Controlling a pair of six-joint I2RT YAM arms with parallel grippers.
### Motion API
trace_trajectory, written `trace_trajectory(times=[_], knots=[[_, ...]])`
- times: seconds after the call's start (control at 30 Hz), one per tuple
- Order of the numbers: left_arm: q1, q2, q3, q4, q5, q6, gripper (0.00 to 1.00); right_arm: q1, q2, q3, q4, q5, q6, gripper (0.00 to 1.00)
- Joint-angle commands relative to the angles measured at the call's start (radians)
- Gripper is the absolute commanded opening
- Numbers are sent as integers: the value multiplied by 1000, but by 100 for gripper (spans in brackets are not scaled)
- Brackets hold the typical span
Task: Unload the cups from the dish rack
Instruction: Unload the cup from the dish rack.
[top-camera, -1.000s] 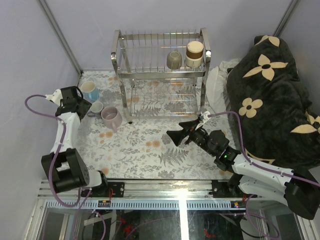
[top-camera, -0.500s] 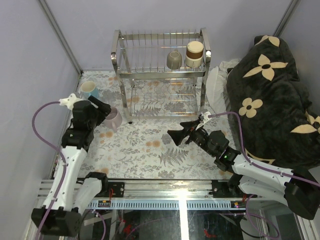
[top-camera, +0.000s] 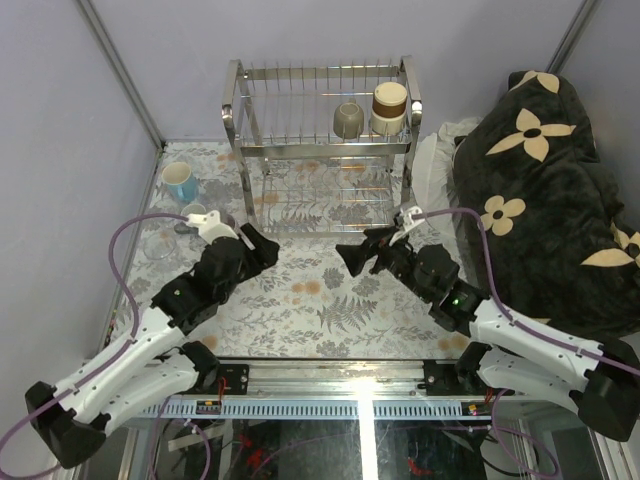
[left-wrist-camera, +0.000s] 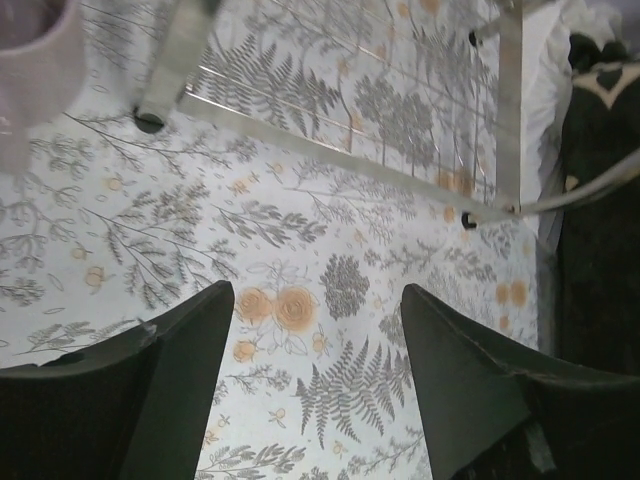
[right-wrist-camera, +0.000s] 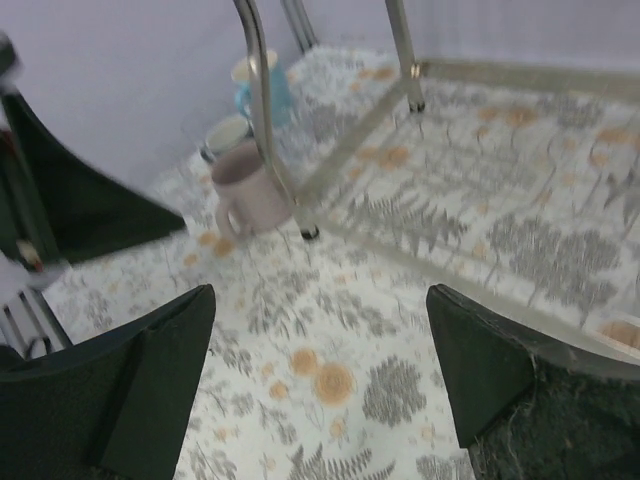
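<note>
Your left gripper (left-wrist-camera: 315, 300) and right gripper (right-wrist-camera: 320, 300) are spread and empty, and the mug (top-camera: 348, 120) and brown cup (top-camera: 389, 106) sit atop the rack (top-camera: 232, 100), so a fast reach could hit its wires and tip them.

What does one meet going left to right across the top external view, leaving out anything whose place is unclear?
light blue mug → left hand → olive-grey mug → brown-and-cream cup → black flowered blanket
</note>
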Motion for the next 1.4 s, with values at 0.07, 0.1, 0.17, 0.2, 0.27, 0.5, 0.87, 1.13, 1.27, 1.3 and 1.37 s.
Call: trace_trajectory(times=[0.07,0.1,0.17,0.2,0.27,0.5,0.87,1.13,1.27,1.3,1.37], knots=[[-148,20,-12,112,-175,15,68,-2,34,377,-245,46,-76,92],[-152,15,-16,120,-174,21,68,-2,53,434,-278,45,-88,93],[-158,2,-35,139,-166,27,68,-2,92,535,-317,57,-119,92],[-159,-4,-47,150,-159,31,68,-2,116,588,-336,68,-139,92],[-161,-15,-68,158,-152,35,68,-1,165,684,-367,111,-187,92],[-162,-67,-111,165,-127,41,68,-3,394,1034,-485,312,-367,94],[-162,-88,-126,169,-82,49,68,-26,573,1273,-481,562,-553,96],[-161,-76,-124,180,-53,55,69,-147,599,1323,-546,520,-460,96],[-162,-81,-130,183,-55,54,69,-187,632,1368,-597,499,-418,96],[-161,-80,-129,183,-55,53,69,-198,637,1371,-603,492,-402,96],[-161,-76,-128,183,-46,53,69,-219,649,1374,-609,472,-377,96]])
